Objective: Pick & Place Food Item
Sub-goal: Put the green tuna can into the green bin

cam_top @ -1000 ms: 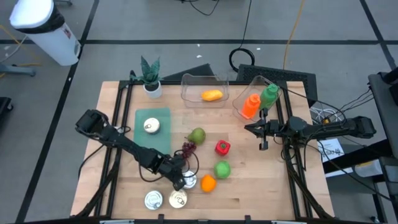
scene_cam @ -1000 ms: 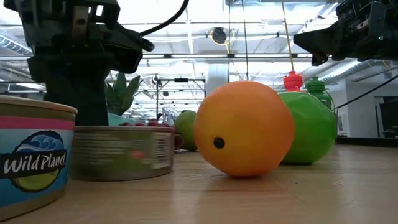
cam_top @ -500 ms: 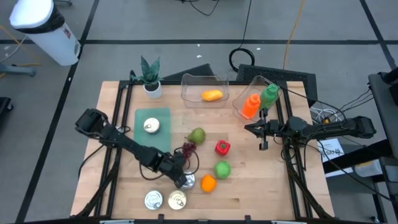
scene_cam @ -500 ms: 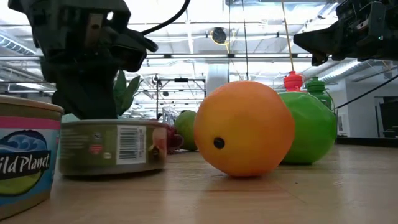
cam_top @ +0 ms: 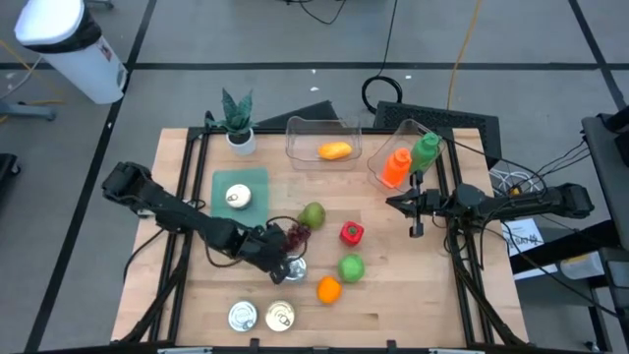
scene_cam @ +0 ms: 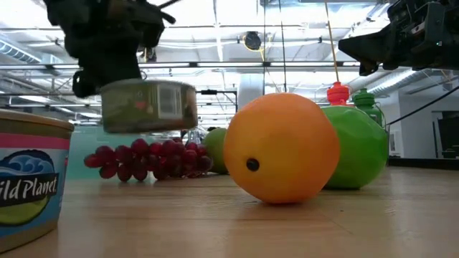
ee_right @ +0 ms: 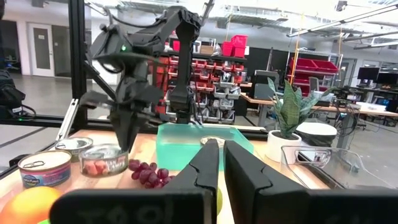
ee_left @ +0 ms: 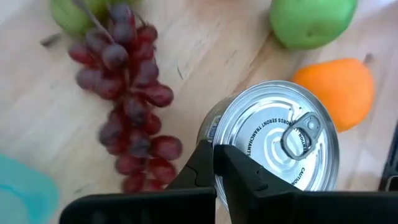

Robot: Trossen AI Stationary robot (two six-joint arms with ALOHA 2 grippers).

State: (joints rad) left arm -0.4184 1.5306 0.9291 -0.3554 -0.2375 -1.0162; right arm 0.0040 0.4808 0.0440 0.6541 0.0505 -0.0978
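A short tin can [cam_top: 296,265] with a pull-tab lid [ee_left: 292,140] hangs above the table near its front middle, and my left gripper [cam_top: 283,262] is shut on it. In the low view the can [scene_cam: 148,105] floats well above the wood, in front of a bunch of red grapes [scene_cam: 147,160]. An orange [cam_top: 328,289], a green apple [cam_top: 351,266], a red pepper [cam_top: 351,233] and a pear [cam_top: 313,214] lie around it. My right gripper [cam_top: 408,204] waits shut above the table's right side, touching nothing. My left gripper pinches the can's rim [ee_left: 214,138] between its two fingers, one finger [ee_left: 196,167] outside the side wall and the other [ee_left: 249,180] over the lid. The fingers slant down from the table's left. The can hangs lifted clear of the table, lid up and about level.
Two more cans [cam_top: 243,316] [cam_top: 280,315] stand by the front edge. A teal board [cam_top: 257,187] carries a white object; a potted plant [cam_top: 238,123] stands at the far left. At the back, a clear bin [cam_top: 324,138] holds an orange item, beside two bottles [cam_top: 398,165].
My left gripper has shut on the can's rim and risen, drawing a little toward the table's far-left. The can has turned slightly on the wood, then been lifted clear of it, uncovering the grapes behind it in the low view.
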